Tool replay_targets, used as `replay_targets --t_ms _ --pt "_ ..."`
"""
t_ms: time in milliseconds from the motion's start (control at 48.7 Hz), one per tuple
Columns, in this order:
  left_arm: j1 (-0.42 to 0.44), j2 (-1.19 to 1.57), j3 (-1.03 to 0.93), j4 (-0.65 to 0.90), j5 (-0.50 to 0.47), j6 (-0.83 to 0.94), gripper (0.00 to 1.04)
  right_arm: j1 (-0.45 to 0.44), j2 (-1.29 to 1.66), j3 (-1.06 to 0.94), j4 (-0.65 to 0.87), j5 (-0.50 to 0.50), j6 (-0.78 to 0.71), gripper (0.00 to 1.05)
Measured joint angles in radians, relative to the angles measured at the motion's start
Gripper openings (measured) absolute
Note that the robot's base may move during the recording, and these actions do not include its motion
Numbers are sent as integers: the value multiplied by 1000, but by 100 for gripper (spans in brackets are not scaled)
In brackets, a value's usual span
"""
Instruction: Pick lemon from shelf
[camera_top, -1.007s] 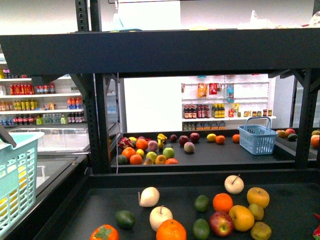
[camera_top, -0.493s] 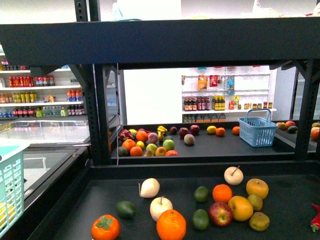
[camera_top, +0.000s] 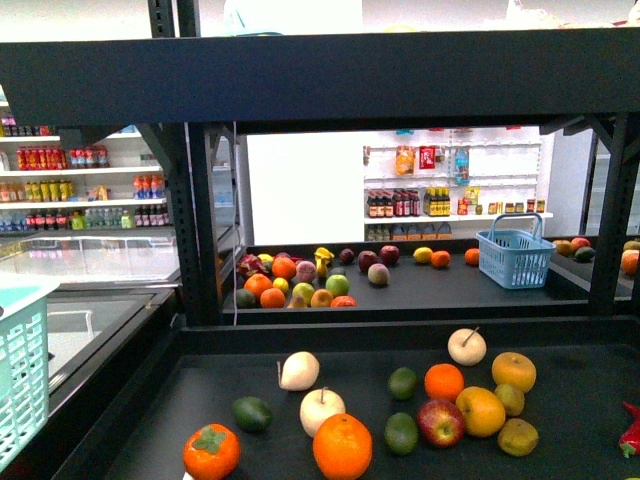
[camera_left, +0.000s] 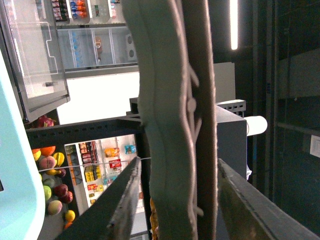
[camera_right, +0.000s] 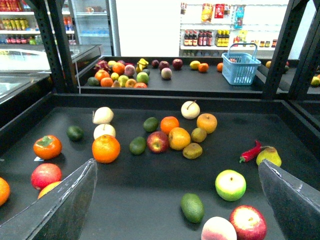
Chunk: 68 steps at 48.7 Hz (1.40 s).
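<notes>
**Lemon waits in the fruit cluster; approach not yet begun**

Judging by its yellow skin and oval shape, the lemon (camera_top: 480, 410) is the fruit lying on the near deck of the shelf (camera_top: 400, 335). It sits right of centre, touching a red apple (camera_top: 441, 421) on one side, with a small olive fruit (camera_top: 510, 399) just beside it on the other. An orange (camera_top: 443, 383) sits just behind it.

The right gripper (camera_right: 176, 165) hangs above the deck with its jaws spread wide and nothing between them. The lemon is well ahead of it.

The left gripper (camera_left: 175, 200) has its jaws closed around a pale handle (camera_left: 170, 100). This is probably the handle of the teal basket (camera_top: 20, 370) at the left edge of the front view.

The step in hand is the reach. It would go best if the right arm came down over the lemon's top, with the jaws turned so that each finger drops into a gap that is free of neighbours. The skin looks smooth and the fruit could roll, so the jaws should close across its narrow middle. It should then be lifted straight up, clear of the apple.
</notes>
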<state>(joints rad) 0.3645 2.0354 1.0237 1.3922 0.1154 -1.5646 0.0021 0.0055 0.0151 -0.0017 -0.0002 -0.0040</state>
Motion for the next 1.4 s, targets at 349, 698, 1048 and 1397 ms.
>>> replay_targets --t_ms 349,698,1048,1397 --pt "18 -1 -44 1 83 34 90 0 0 0 0 0 0 97" --pt "60 -193 -166 -121 118 122 97 0 -1 0 0 0 0 97" --pt "53 -532 -212 -611 138 338 97 0 -1 0 0 0 0 97" --pt "-200 -1117 -235 -1300 -223 1277 97 0 -1 0 0 0 0 97"
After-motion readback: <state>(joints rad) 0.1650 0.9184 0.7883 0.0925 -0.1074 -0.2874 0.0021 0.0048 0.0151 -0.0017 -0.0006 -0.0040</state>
